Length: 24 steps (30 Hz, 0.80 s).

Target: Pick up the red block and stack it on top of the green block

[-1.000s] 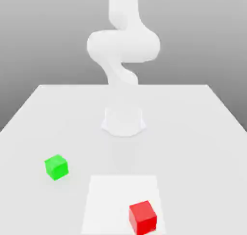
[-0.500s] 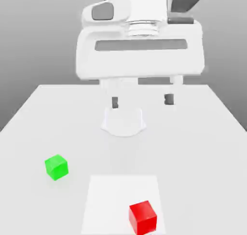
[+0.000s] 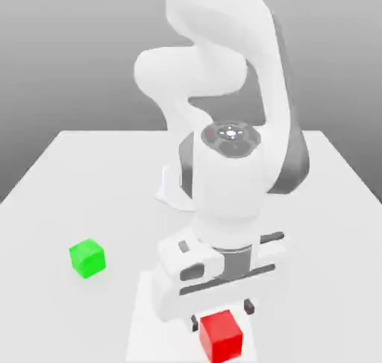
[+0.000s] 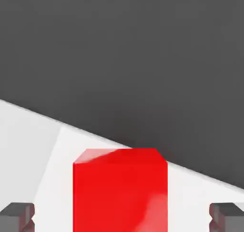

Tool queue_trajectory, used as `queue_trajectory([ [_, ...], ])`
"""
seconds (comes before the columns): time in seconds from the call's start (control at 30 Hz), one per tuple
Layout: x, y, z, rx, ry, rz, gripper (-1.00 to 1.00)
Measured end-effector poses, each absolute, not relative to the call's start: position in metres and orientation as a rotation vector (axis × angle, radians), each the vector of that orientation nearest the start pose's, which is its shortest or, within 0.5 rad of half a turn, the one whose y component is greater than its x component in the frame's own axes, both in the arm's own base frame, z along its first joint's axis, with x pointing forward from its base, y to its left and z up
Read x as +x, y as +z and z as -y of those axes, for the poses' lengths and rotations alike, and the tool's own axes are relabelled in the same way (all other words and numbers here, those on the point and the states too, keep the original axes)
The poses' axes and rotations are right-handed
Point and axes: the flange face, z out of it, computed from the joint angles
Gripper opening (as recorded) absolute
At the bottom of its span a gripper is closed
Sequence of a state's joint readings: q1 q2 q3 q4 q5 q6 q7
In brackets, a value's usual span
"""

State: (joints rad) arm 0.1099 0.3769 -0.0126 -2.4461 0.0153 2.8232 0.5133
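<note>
The red block (image 3: 221, 336) sits near the front of the table on a paler square patch. My gripper (image 3: 221, 316) hangs low right over it, open, with two dark fingertips (image 3: 250, 307) showing, one on each side of the block's top edge. In the hand view the red block (image 4: 121, 193) lies between the two fingertips (image 4: 18, 216), with a clear gap on each side and nothing gripped by my gripper (image 4: 123, 217). The green block (image 3: 87, 258) rests on the table well off to the exterior view's left, apart from the arm.
The arm's round base (image 3: 170, 188) stands mid-table behind the hand. A paler square patch (image 3: 153, 309) marks the table under the red block. The white table (image 3: 328, 227) stretches to both sides; beyond the table's edge the hand view has dark floor (image 4: 143, 59).
The hand has come down from high above the table to just over the red block, and the arm has folded forward. Neither block has moved. The fingers have stayed open.
</note>
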Motion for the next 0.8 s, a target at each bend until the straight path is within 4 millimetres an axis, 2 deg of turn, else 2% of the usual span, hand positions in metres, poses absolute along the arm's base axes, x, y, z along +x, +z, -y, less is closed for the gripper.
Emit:
queue_trajectory([
  [0.17,0.477,0.151,-0.045,-3.070,0.001,-0.670,-1.00],
  [0.2,0.477,0.145,-0.045,-3.070,0.001,-0.670,-1.00],
  [0.23,0.477,0.149,-0.045,-3.070,0.001,-0.669,-1.00],
  [0.4,0.476,0.204,-0.041,-3.066,0.000,-0.691,-1.00],
  [0.53,0.450,0.224,0.034,-2.953,-0.009,-1.115,-1.00],
  [0.6,0.427,0.231,0.085,-2.839,-0.012,-1.389,-1.00],
  [0.67,0.402,0.236,0.123,-2.713,-0.012,-1.626,-1.00],
  [0.73,0.374,0.240,0.152,-2.573,-0.012,-1.837,-1.00],
  [0.8,0.348,0.244,0.170,-2.438,-0.011,-2.009,-1.00],
])
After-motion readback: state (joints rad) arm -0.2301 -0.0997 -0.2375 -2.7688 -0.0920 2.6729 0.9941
